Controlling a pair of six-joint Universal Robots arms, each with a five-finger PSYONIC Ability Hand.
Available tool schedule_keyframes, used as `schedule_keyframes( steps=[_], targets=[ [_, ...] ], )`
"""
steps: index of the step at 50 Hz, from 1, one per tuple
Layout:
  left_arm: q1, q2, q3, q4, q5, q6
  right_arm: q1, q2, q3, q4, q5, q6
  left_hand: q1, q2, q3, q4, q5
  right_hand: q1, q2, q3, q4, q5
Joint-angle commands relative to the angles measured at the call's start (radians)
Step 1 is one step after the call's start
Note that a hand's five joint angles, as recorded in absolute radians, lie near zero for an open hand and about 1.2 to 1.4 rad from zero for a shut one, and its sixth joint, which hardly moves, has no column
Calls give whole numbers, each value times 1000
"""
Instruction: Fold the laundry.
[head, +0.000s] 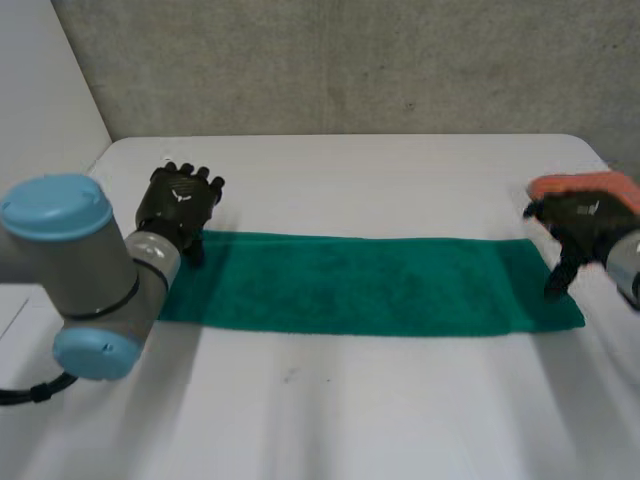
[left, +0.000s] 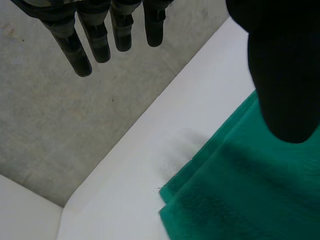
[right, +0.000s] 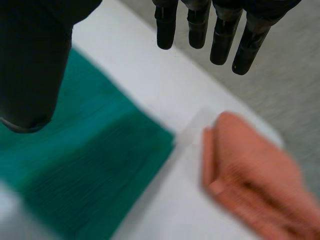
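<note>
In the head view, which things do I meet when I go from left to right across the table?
left hand → green cloth → right hand

green towel (head: 365, 283) folded into long strip, flat on table.

A long green folded towel (head: 370, 285) lies across the white surface (head: 380, 400); left hand (head: 180, 205) at its left end, right hand (head: 580, 230) at its right, orange folded cloth (head: 580, 186) behind.
</note>
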Motion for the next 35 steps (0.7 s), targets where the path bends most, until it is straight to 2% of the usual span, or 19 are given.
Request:
schedule_keyframes(
  steps=[1,8,10,13,20,23,25,30,35],
  targets=[
    [-4,11,-112,152,24,-5,-39,68,166,-158,-33,-96,18,13,8,12,-23,240,224,230,208,199],
    [-6,5,-120,175,24,-8,-45,171,168,-234,-19,-167,21,16,11,15,-20,391,374,380,359,350],
    [-7,5,-122,175,24,-8,-48,191,162,-248,-20,-173,21,16,11,15,-20,604,587,593,572,563],
    [-6,5,-123,175,23,-8,-59,199,156,-274,-17,-175,21,16,11,15,-20,1190,1173,1179,1158,1148],
    [-4,14,-125,175,20,-10,-115,176,164,-291,38,-178,21,16,11,15,-20,1192,1175,1181,1160,1150],
    [-4,20,-131,175,21,-10,-161,115,180,-297,53,-193,21,16,11,15,-20,1192,1175,1181,1160,1150],
    [-4,23,-134,175,21,-10,-216,56,196,-291,52,-227,21,16,11,15,-20,1192,1175,1181,1160,1150],
    [-7,40,-138,175,20,-10,-348,18,208,-297,49,-357,21,16,11,15,-20,1192,1175,1181,1160,1150],
    [-6,52,-149,175,20,-10,-392,13,167,-300,53,-501,21,16,11,15,-20,1192,1175,1181,1160,1150]
  ],
)
